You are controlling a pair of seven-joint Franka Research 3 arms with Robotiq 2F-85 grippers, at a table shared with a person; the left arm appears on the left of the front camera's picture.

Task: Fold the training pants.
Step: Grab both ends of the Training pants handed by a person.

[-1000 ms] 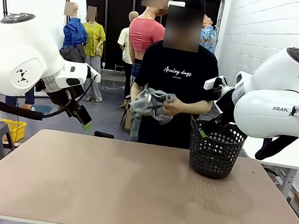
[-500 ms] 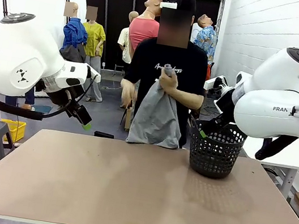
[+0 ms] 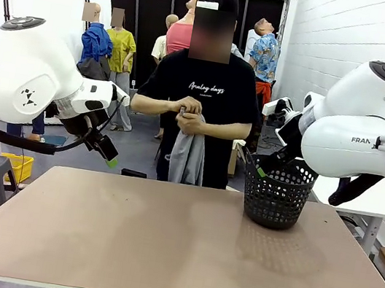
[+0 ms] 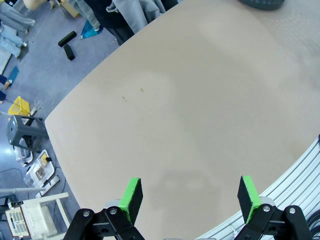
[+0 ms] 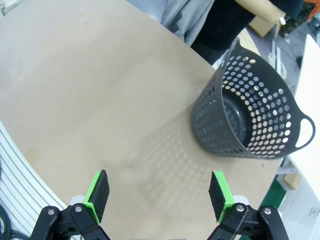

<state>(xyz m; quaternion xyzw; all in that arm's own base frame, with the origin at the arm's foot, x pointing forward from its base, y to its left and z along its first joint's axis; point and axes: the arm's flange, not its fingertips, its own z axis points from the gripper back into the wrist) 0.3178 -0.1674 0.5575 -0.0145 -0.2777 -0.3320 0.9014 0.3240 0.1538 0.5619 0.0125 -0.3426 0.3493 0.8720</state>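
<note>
Nothing is folded yet: the pants (image 3: 187, 156) hang bunched from the person's hands (image 3: 190, 115) beyond the table's (image 3: 160, 249) far edge, off its surface. The left gripper (image 4: 189, 197) and right gripper (image 5: 159, 195) hover above, jaws wide, empty.

Soft grey cloth training pants (image 3: 188, 157), matt tan table (image 3: 161, 242), perforated black plastic basket (image 3: 276, 195).
</note>
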